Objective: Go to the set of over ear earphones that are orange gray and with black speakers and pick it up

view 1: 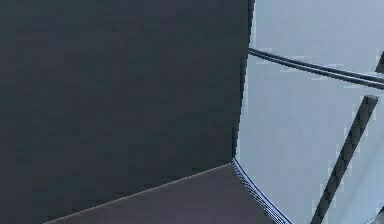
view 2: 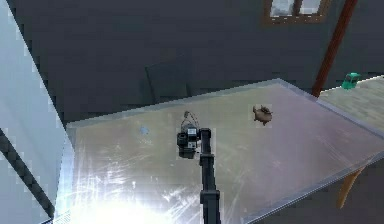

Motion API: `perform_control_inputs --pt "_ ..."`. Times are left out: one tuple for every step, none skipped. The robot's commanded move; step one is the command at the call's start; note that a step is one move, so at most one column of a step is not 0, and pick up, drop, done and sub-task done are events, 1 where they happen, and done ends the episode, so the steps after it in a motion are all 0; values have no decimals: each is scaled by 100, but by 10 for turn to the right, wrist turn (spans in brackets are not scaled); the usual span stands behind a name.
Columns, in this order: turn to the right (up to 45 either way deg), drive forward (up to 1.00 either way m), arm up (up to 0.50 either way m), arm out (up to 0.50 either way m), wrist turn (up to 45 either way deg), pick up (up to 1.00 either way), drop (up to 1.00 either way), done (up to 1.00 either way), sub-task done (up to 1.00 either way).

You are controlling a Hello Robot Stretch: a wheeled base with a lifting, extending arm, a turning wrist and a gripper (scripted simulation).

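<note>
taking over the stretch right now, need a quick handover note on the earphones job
End effector: out over the glossy table; cannot tell whether it holds anything.
Job's thing: a small brownish thing, likely the earphones, lies on the table toward the arm side view's right, apart from the end effector.
Done: the robot stands at the table with the arm reaching over it.
Left: line up with the brownish thing, grasp it and lift it.
Nearby: a dark chair behind the table, and a green thing on another surface at far right.

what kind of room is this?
Probably a dining or kitchen area: a large glossy table with a dark chair behind it, and a tall pale unit with bar handles, possibly a fridge.
</note>
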Motion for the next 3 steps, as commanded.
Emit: perform_control_inputs --pt "0 0 0 0 0 100 0 0 0" --pt "0 0 10 0 0 0 0 0 0" --pt "0 0 0 0 0 0 0 100 0"
